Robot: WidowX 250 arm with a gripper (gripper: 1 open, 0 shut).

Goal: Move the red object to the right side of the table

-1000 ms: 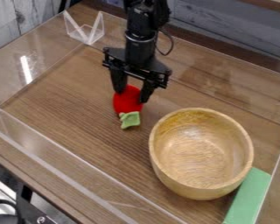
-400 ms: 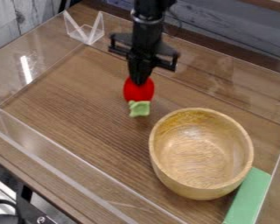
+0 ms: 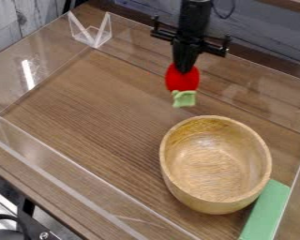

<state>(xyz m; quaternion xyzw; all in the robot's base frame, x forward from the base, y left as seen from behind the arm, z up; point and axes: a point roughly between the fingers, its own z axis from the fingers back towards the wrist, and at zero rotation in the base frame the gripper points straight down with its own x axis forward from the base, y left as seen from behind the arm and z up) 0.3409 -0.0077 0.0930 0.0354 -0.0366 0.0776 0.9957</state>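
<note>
Wood-grain table w/ clear acrylic walls. End effector points down, clamped on red object, apparently held just above table, behind wooden bowl. Status: pick done. Remaining: carry to right side, lower, release.

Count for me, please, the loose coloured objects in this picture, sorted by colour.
Red: 1, the red object, held off the table by the gripper
Wood-coloured: 1, the wooden bowl
Light green: 1, the flat block
Total: 3
</note>
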